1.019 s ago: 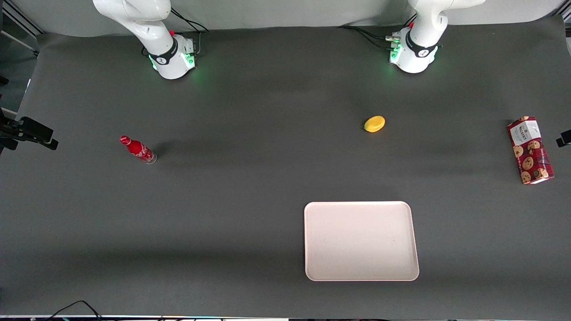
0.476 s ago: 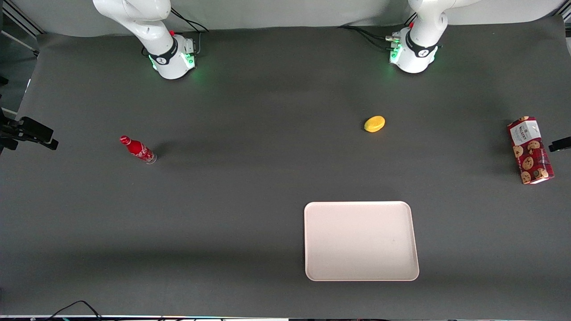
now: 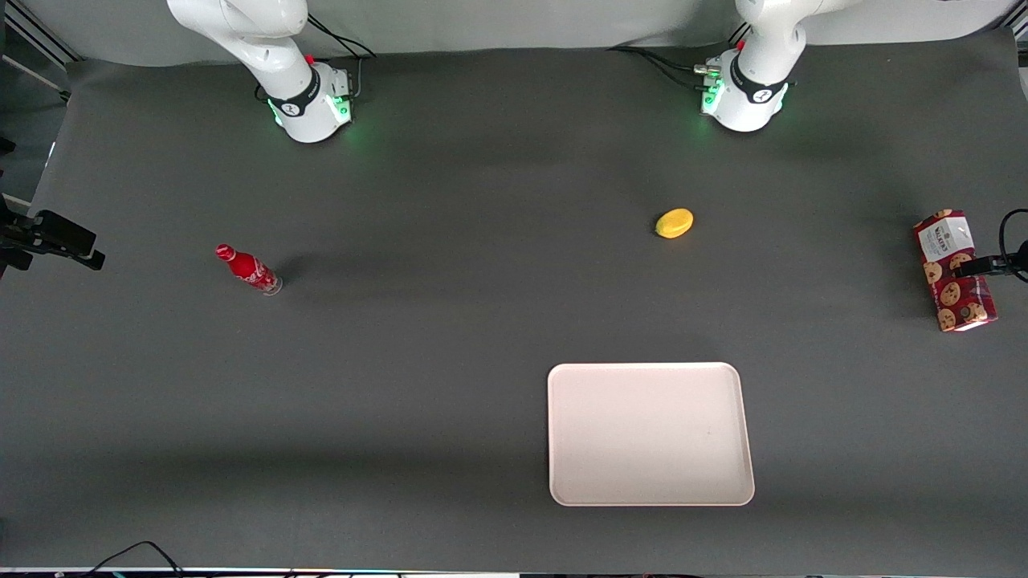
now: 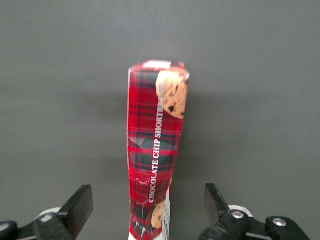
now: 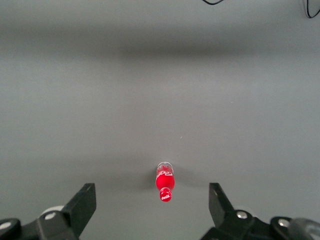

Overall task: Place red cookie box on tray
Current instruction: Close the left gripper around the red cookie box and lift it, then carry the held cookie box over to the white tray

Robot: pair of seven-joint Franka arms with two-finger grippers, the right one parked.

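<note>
The red cookie box (image 3: pixel 957 299) lies flat on the dark table at the working arm's end, its white label end farther from the front camera. In the left wrist view the box (image 4: pixel 154 145) runs lengthwise between the two fingers of my left gripper (image 4: pixel 148 200), which is open and stands above it, fingers apart from its sides. In the front view only one dark finger (image 3: pixel 977 266) reaches in over the box's middle. The pale cream-pink tray (image 3: pixel 650 433) sits nearer the front camera, well away from the box, with nothing on it.
A yellow lemon-shaped object (image 3: pixel 674 223) lies between the tray and the working arm's base. A small red bottle (image 3: pixel 247 269) stands toward the parked arm's end. The box lies close to the table's end edge.
My left gripper has come in from the table's end over the cookie box; its finger now overlaps the box's middle. The box, tray, bottle and yellow object have not moved.
</note>
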